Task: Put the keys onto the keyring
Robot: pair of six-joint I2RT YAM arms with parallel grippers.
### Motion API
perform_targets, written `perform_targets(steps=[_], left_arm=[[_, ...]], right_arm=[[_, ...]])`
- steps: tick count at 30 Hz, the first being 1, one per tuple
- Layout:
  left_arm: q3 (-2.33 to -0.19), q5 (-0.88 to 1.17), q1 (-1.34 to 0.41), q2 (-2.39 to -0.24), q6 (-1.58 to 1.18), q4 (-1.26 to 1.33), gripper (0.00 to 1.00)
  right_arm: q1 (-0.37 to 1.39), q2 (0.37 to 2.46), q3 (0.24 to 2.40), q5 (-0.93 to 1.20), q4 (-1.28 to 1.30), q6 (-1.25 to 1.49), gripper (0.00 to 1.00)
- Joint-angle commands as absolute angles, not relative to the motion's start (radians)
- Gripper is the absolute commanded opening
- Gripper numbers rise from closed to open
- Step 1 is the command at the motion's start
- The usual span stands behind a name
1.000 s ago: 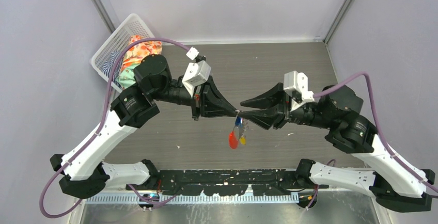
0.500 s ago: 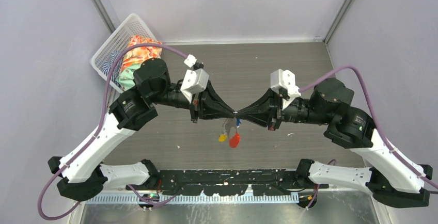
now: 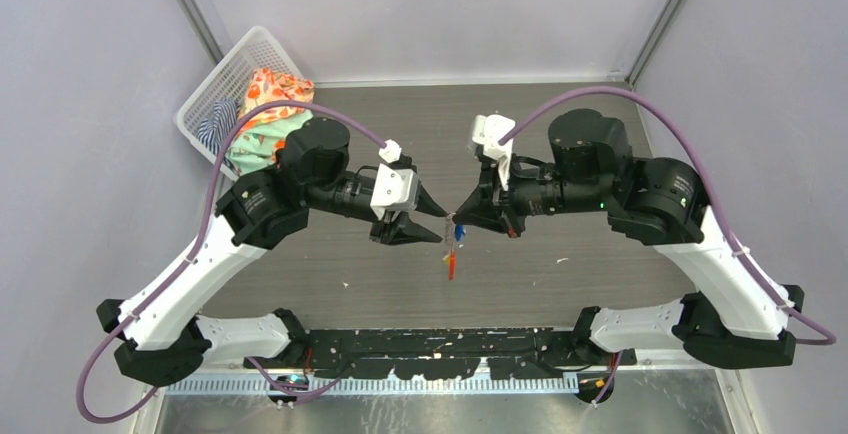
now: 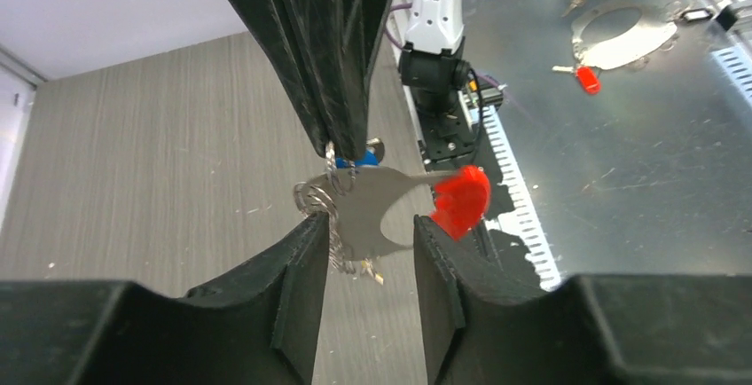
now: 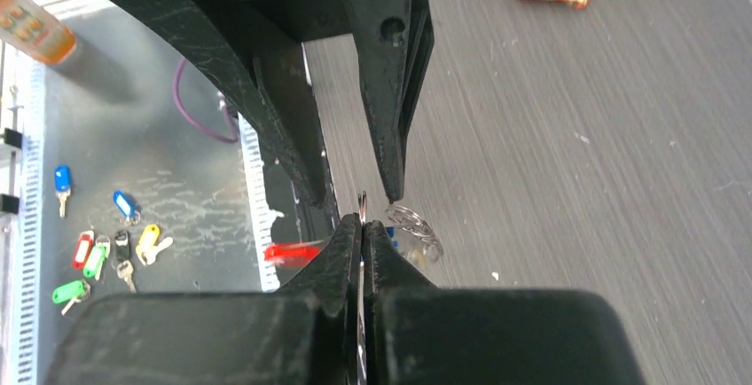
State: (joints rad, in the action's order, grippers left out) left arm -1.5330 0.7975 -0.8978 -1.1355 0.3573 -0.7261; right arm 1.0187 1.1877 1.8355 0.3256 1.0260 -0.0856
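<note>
The keyring (image 3: 455, 224), a cluster of grey metal rings, hangs above the table between my two grippers, its red oval tag (image 3: 451, 266) dangling lowest. My right gripper (image 3: 457, 217) is shut on a thin ring (image 5: 362, 203) of the cluster. A blue key head (image 3: 459, 236) shows just under the grip, also in the left wrist view (image 4: 364, 160). A flat metal blade (image 4: 372, 212) and the red tag (image 4: 461, 200) hang just beyond my left gripper's (image 4: 371, 225) open fingers, which touch nothing. A small yellow bit (image 4: 377, 271) shows low in the cluster. My left gripper (image 3: 440, 227) sits just left of the ring.
A white basket (image 3: 235, 79) with colourful cloth (image 3: 272, 104) stands at the back left. Below the table's near edge lies a metal shelf (image 5: 133, 137) with several spare tagged keys (image 5: 115, 243). More key bunches (image 4: 612, 35) lie on it.
My left gripper has opened and let go of the keyring, while my right gripper closed on it. Both arms swung so the meeting point sits slightly lower; the bunch now hangs from the right gripper.
</note>
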Motion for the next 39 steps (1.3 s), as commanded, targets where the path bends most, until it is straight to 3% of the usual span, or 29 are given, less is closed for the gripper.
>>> perform_targets(steps=[1, 9, 15, 30, 34, 39], left_arm=[[-1.583, 0.756, -0.905, -1.14, 0.413, -0.749, 0.4], [-1.575, 0.761, -0.917, -1.15, 0.414, -0.744, 0.29], [-1.568, 0.76, -0.926, -1.16, 0.408, -0.736, 0.27], [-1.579, 0.715, -0.936, -1.177, 0.492, -0.795, 0.01], [-1.621, 0.69, -0.939, -1.213, 0.529, -0.866, 0.0], [-1.588, 0.691, -0.939, -1.193, 0.473, -0.814, 0.0]], right_arm=[[1.018, 1.214, 1.904, 0.311, 1.117, -0.116, 0.01], [1.019, 1.257, 1.926, 0.335, 1.14, -0.12, 0.01], [1.019, 1.289, 1.942, 0.361, 1.142, -0.123, 0.01], [1.02, 1.301, 1.93, 0.371, 1.16, -0.118, 0.01], [1.02, 1.306, 1.933, 0.391, 1.162, -0.112, 0.01], [1.02, 1.252, 1.894, 0.403, 1.093, -0.088, 0.27]])
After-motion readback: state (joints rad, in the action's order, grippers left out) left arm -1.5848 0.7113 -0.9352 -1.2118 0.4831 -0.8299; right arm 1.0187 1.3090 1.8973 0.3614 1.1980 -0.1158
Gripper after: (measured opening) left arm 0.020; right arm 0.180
